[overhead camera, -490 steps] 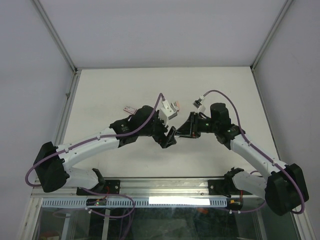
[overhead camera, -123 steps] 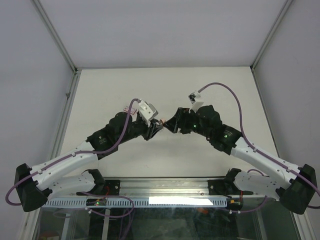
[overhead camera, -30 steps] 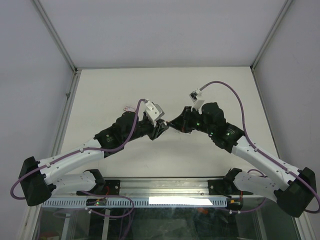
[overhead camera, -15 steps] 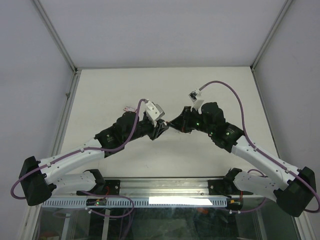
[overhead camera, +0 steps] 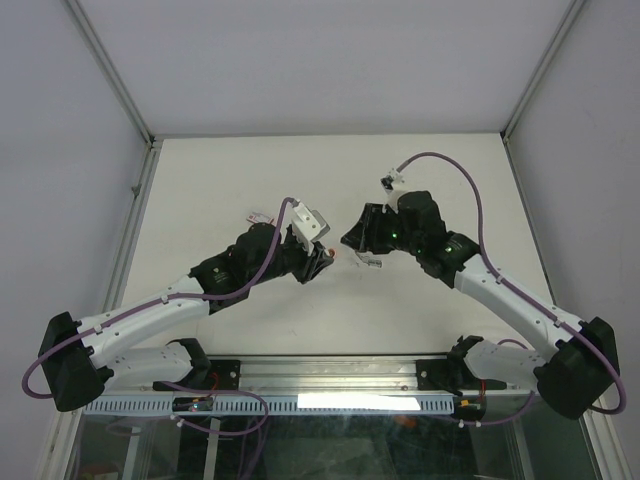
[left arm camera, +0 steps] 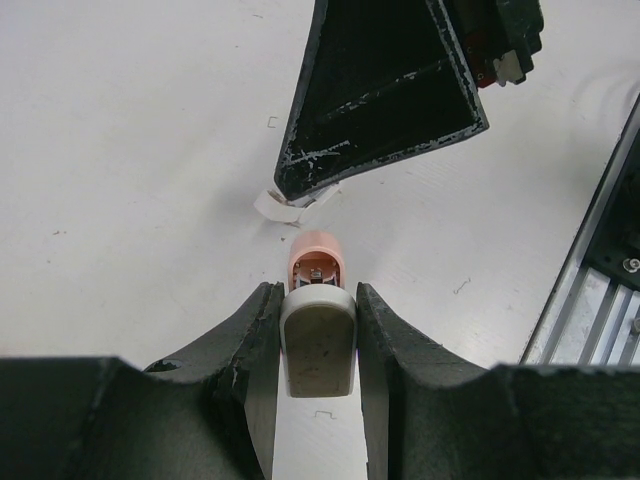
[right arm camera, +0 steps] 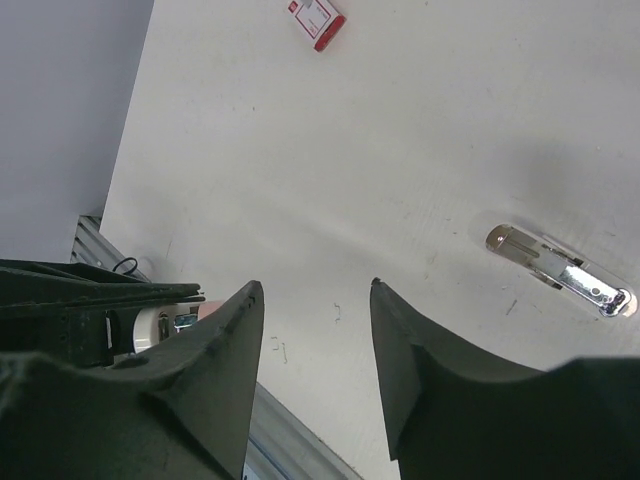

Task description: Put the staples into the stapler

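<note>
Your left gripper (left arm camera: 317,292) pinches the stapler (left arm camera: 318,335) by its sides near the middle of the table (right arm camera: 400,120), pink nose toward the right arm. Your right gripper (right arm camera: 315,290) stands spread with nothing between its fingers. A clear piece with metal parts lies loose on the table just right of the stapler's nose. The red-and-white sleeve (right arm camera: 318,22) sits well apart, far left. My judgement: the stapler is in hand, but not loaded; you have to bring the right gripper back to it.
</note>
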Robot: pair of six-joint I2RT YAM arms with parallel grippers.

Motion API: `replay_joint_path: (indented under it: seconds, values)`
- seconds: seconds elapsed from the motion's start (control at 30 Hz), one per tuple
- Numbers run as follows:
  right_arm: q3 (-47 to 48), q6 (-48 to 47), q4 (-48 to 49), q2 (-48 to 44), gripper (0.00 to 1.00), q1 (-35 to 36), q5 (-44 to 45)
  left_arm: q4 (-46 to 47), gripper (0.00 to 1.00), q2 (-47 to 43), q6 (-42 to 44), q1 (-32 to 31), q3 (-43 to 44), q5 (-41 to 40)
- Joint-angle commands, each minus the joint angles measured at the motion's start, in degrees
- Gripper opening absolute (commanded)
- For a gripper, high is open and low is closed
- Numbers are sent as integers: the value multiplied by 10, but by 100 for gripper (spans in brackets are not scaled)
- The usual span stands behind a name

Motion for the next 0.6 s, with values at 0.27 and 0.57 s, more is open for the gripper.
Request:
replay_joint_path:
  seconds: [0.27, 0.57]
  values:
    - [7, 73, 65, -18, 57, 24, -21, 20, 0, -11, -6, -2, 18, 12]
    - [0, 95, 72, 5, 55, 36, -48, 20, 0, -16, -4, -2, 16, 4]
